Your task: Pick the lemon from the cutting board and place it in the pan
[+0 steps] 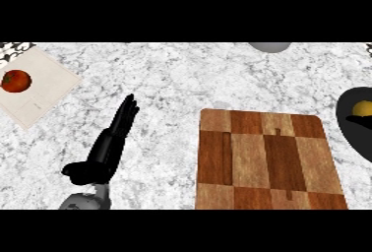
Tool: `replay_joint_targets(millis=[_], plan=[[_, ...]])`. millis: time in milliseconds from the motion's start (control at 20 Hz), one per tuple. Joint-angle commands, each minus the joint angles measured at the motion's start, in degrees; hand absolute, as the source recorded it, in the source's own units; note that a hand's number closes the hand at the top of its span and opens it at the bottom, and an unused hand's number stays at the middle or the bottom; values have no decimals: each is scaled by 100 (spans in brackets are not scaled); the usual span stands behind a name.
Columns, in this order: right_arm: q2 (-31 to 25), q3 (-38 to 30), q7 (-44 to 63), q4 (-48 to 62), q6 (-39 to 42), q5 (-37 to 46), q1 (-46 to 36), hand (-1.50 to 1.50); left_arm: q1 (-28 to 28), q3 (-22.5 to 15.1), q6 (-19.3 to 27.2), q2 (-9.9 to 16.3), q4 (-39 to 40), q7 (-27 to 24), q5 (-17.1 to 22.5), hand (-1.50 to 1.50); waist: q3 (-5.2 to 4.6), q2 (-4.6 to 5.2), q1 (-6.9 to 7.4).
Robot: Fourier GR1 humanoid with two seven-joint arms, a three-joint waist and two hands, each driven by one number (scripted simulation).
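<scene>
Pan (355, 129): cut by right edge. Grey object (270, 47): cut by top, unidentifiable. Board (266, 162): bottom cropped.

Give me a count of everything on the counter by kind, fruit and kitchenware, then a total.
Fruit: 2, tomato and lemon
Boards: 2, wooden cutting board and white board
Pans: 1, pan
Total: 5

My counter (181, 74) looks like speckled grey and white stone. The cutting board (265, 160) near its front edge is brown wood in light and dark blocks. My left hand (109, 145) is black and a bit shiny. The pan (349, 133) looks dark and smooth.
</scene>
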Motion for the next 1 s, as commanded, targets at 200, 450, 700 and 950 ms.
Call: replay_joint_targets(millis=[200, 450, 700, 950], plan=[[-547, -850, -380, 448, 994, -856, -100, -150, 92, 126, -50, 31, 170, -248, 61, 0, -7, -11, -99], [-1066, -1106, -560, 674, 2347, -1182, 280, -150, 92, 219, -126, 154, -6, 10, 151, 0, -7, -45, -164], [-1273, -1035, -1111, 691, 3719, -1196, 877, -150, 131, 130, 57, -4, 77, -98, -1, 0, -1, -51, -225], [-1313, -963, -1563, 411, 4140, -1233, 1313, -150, 149, 124, 54, -5, -52, -40, 14, 0, -3, -86, -282]])
